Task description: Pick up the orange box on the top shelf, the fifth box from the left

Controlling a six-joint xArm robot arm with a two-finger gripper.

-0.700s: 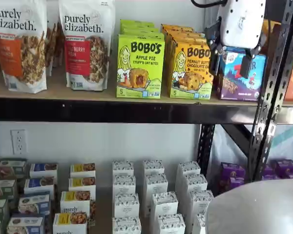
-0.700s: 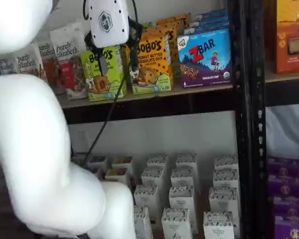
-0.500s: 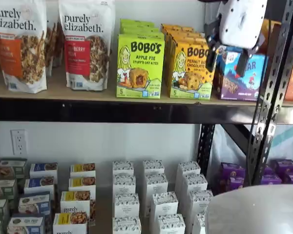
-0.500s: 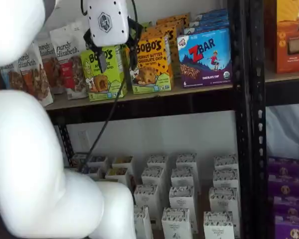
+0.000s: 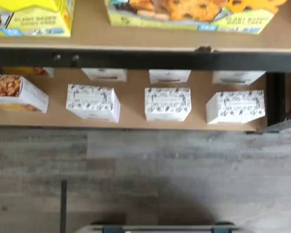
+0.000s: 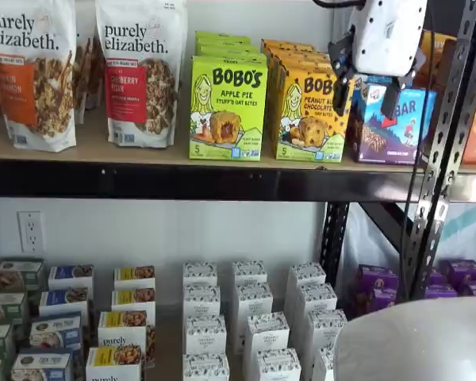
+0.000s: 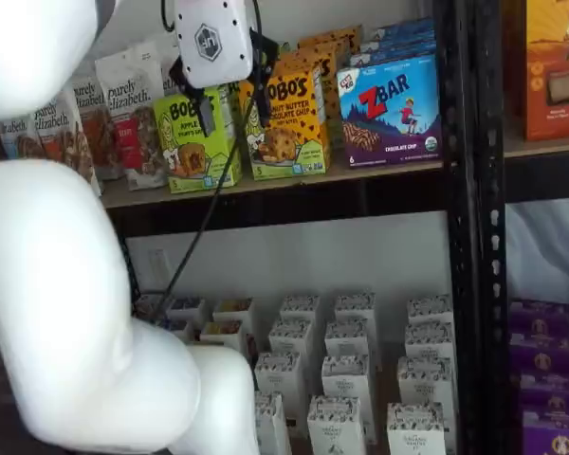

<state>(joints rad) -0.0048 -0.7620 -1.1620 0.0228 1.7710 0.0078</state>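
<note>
While the top shelf (image 6: 103,151) holds the orange box (image 6: 308,115) between a lime-green box (image 6: 227,109) and a ZBar box (image 7: 391,111), the gripper (image 6: 366,94) hangs before it, fingers apart, empty.

Top shelf (image 6: 87,151), tan board, black front rail | on my board, in a row: granola bags (image 6: 139,71), lime-green box (image 6: 227,107), orange box (image 6: 309,111), blue-purple box (image 6: 389,127) | lower level (image 5: 136,121): small white boxes (image 5: 167,103) in rows | grey plank floor (image 5: 145,170) beneath me.
</note>
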